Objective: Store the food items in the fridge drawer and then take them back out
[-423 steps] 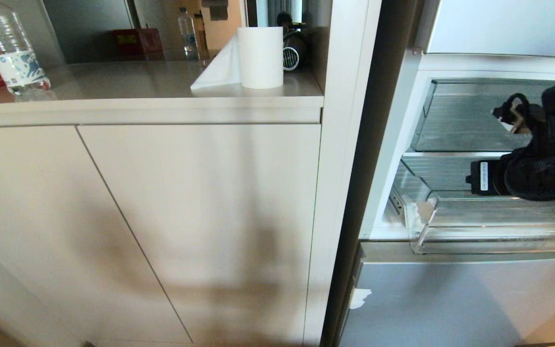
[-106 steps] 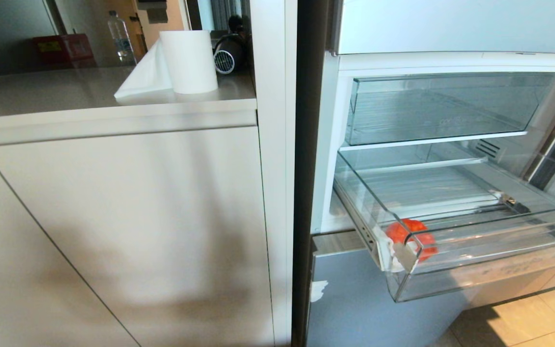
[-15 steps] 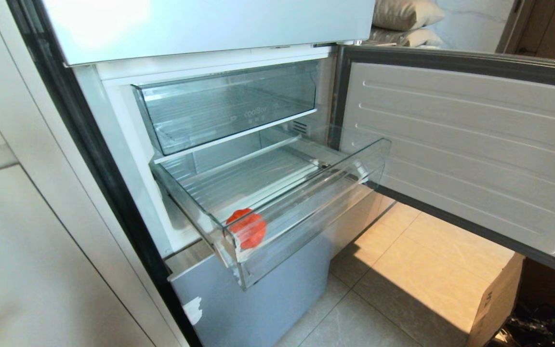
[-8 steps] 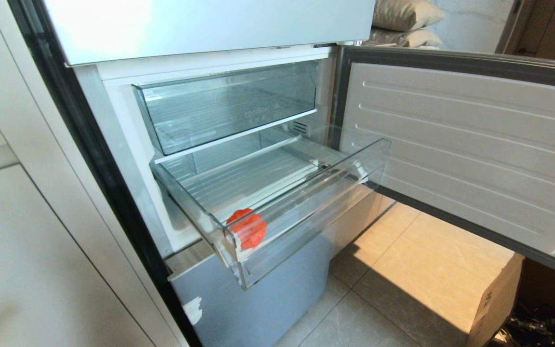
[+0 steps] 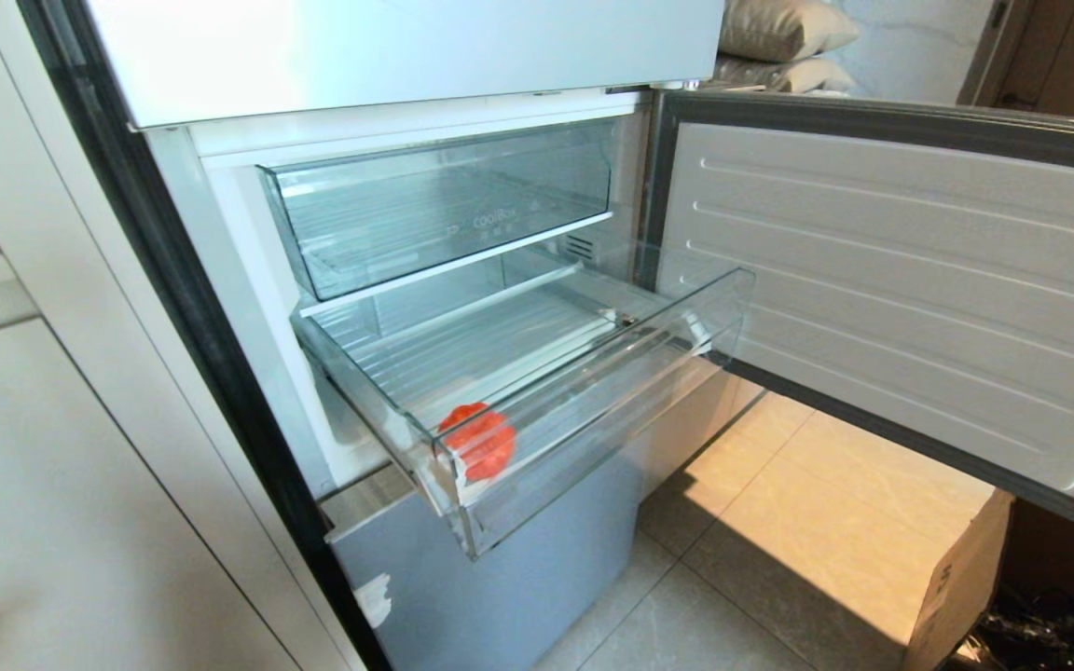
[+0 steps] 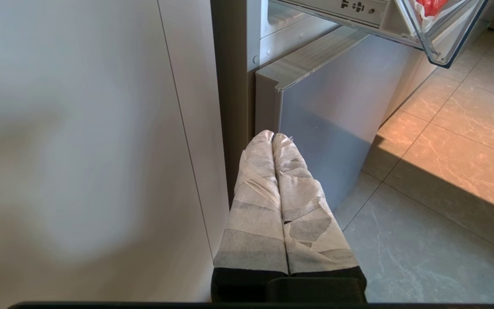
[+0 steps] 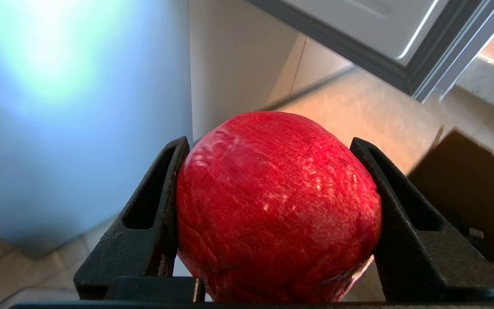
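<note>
The fridge drawer (image 5: 593, 359) stands pulled out at the middle of the head view, under another clear bin (image 5: 444, 210), with the fridge door (image 5: 891, 289) swung open at the right. 1 red-orange food item (image 5: 478, 441) lies inside the drawer at its front corner, lower centre of the frame, against the clear front wall. In the right wrist view the right claw (image 7: 272, 193) grips a second round red fruit (image 7: 277, 206) between its black fingers (image 7: 144, 227), above the tiled floor (image 7: 358, 111). In the left wrist view the left claw (image 6: 272, 137) is closed, its taped fingers (image 6: 255, 201) pressed together and holding nothing, low beside the grey lower fridge door (image 6: 328, 120).
</note>
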Tool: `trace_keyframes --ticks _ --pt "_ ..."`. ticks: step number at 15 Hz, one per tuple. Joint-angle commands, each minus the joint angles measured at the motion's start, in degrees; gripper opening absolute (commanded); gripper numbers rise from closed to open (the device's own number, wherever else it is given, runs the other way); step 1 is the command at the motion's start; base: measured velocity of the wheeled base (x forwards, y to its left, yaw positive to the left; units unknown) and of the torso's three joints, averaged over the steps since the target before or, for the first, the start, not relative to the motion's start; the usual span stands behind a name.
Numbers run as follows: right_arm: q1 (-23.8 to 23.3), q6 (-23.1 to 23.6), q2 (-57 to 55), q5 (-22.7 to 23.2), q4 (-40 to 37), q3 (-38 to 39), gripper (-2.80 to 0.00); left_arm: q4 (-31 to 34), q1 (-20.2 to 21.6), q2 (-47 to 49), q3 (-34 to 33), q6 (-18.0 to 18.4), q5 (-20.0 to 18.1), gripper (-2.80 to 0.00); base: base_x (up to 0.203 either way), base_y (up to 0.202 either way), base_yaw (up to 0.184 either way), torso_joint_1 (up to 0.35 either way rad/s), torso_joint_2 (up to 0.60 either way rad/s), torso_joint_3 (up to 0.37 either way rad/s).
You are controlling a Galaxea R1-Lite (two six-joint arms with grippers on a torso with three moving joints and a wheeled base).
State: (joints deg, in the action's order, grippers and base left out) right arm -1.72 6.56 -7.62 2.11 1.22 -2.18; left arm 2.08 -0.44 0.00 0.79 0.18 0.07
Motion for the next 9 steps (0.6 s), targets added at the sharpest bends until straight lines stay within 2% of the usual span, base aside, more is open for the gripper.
trace_keyframes --ticks 1,9 --pt "1.37 0.04 7.69 -0.3 -1.25 2.09 -2.8 0.02 0.0 0.0 0.0 -0.01 0.01 -2.8 0.0 0.0 0.0 0.0 0.0 0.0" --pt "1.45 -0.76 7.62 -0.79 -1.48 2.18 -2.8 0.02 0.0 0.0 0.0 -0.01 0.01 -2.8 0.0 0.0 0.0 0.0 0.0 0.0"
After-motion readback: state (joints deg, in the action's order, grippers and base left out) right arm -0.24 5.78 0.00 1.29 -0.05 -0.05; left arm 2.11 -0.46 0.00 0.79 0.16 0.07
